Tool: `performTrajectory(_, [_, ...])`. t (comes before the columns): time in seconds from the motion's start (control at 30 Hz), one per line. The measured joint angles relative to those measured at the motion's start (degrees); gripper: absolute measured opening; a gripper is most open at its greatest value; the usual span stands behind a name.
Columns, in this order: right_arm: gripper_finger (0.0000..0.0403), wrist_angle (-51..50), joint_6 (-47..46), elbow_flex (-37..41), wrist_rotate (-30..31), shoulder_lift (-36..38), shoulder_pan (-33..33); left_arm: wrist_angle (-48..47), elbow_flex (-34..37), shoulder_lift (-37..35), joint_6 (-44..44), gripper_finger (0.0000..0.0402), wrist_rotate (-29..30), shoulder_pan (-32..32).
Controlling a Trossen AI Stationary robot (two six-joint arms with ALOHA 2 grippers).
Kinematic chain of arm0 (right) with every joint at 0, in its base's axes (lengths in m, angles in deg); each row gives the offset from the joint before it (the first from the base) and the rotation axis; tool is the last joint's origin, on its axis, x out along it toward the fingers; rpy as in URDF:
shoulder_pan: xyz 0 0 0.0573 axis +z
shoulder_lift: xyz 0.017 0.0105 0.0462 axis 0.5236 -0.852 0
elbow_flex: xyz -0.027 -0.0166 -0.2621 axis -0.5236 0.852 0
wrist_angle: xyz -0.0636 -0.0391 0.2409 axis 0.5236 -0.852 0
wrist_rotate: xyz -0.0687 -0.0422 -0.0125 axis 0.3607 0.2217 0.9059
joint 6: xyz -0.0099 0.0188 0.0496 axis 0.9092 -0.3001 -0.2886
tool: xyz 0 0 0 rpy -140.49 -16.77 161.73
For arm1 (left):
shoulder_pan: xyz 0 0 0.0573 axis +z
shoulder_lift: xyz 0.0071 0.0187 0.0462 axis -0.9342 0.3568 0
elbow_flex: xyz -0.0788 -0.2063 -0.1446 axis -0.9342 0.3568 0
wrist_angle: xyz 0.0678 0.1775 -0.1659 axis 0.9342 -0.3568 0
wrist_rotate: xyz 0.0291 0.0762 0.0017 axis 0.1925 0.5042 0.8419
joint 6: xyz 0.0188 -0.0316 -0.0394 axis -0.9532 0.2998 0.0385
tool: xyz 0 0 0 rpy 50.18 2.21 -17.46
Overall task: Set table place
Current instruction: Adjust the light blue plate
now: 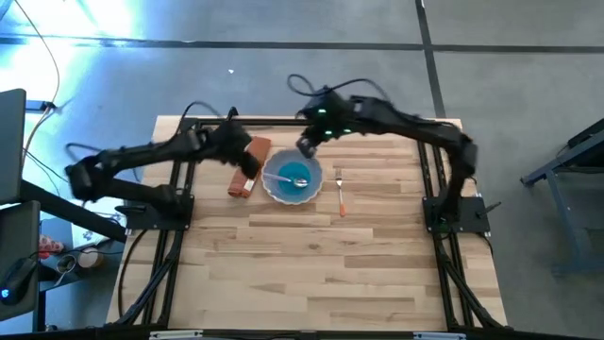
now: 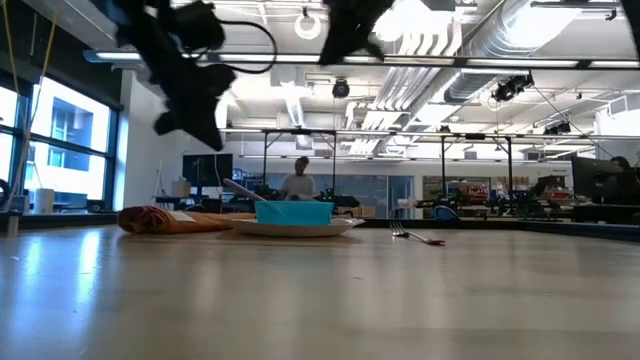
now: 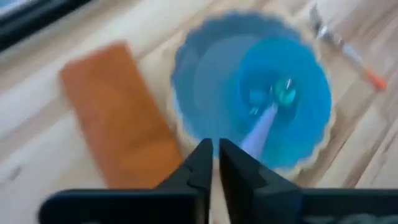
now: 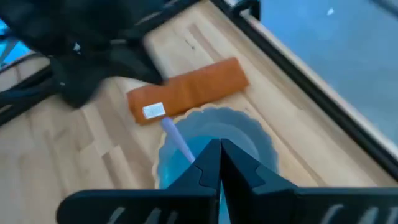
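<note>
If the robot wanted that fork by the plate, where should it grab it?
Probably from straight above, pinching the middle of the fork. It lies flat on the table, apart from the plate, so its long sides look free for the fingers.

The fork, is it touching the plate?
Apart. The high view shows bare table between the fork and the plate; the low view shows that gap too.

Table (image 1: 311,255) is light jointed wood planks, smooth with a bit of sheen, edged by a black metal rail (image 1: 176,227). Napkin (image 1: 249,166) beside the bowl looks like matt orange cloth. Bowl (image 1: 283,173) is glossy blue, probably plastic. Fork (image 1: 340,189) has shiny metal tines and an orange handle.
</note>
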Motion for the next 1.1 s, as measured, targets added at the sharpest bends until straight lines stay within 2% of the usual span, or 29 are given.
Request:
performTrajectory(0.2, [0.0000,-8.76,-3.50,0.03,9.61,11.97,5.50,-0.20,-14.28,15.27,-6.90,0.0002,-1.79,6.45])
performTrajectory(0.33, [0.0000,-13.51,-6.26,0.03,16.90,18.07,8.82,-5.38,-26.87,26.41,-10.97,0.0001,-1.81,5.65])
performTrajectory(0.53, [0.0000,-18.70,-8.10,0.07,24.37,23.38,12.51,-18.09,-41.00,40.71,-16.63,0.0000,4.22,3.79])
performTrajectory(0.63, [0.0000,-19.84,-8.09,0.07,24.88,24.18,14.03,-20.22,-42.57,44.24,-17.38,0.0000,6.61,3.78])
performTrajectory(0.77, [0.0000,-21.13,-7.87,0.07,25.01,24.23,15.38,-19.90,-42.71,46.27,-16.68,0.0000,4.74,5.42])
performTrajectory(1.1, [0.0000,-22.03,-6.57,0.13,25.00,23.68,17.54,-21.21,-42.63,51.53,-15.14,0.0000,4.83,7.12])
